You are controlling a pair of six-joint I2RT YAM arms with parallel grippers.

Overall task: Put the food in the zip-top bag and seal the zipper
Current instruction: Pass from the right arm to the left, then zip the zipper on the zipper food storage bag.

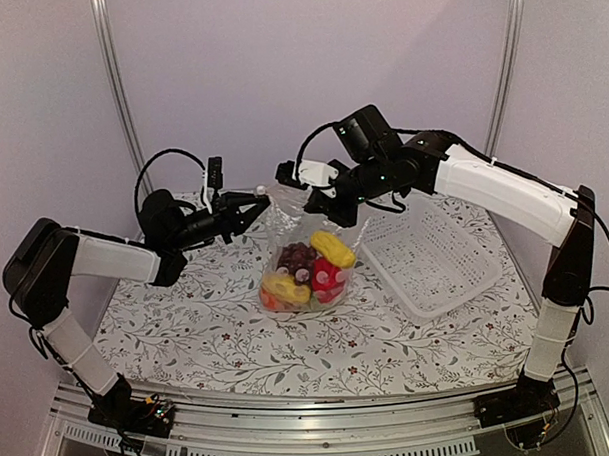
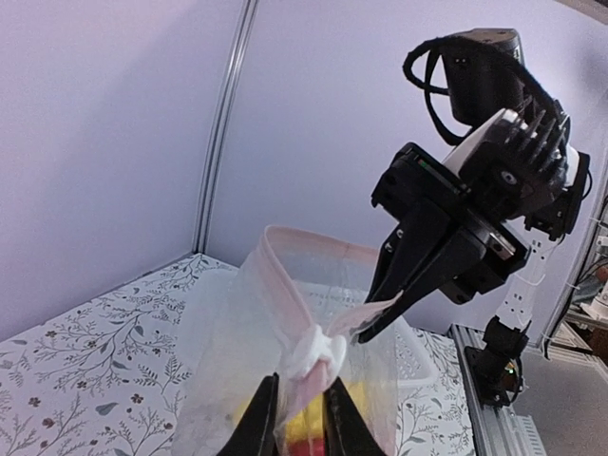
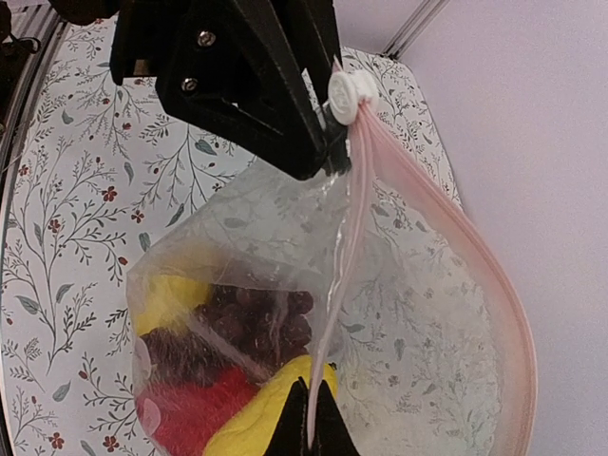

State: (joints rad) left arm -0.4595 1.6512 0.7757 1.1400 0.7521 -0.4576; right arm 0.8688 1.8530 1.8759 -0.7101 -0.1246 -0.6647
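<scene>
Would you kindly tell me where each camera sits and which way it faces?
Top external: above and behind the bases, looking down on the table; left arm and right arm show.
Left wrist: on the left arm, facing the right fingers; left fingers show below.
Right wrist: on the right arm, looking down into the zip-top bag; right fingers show below.
Shared: both wrist views show the zipper and slider.

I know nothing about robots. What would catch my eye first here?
A clear bag of bright toy food stands out in the middle of the flowery table, its top between two black grippers. The right gripper pinches the pinkish zipper strip, while the left gripper straddles it beside a white slider. A white lattice basket sits empty to the right.
</scene>
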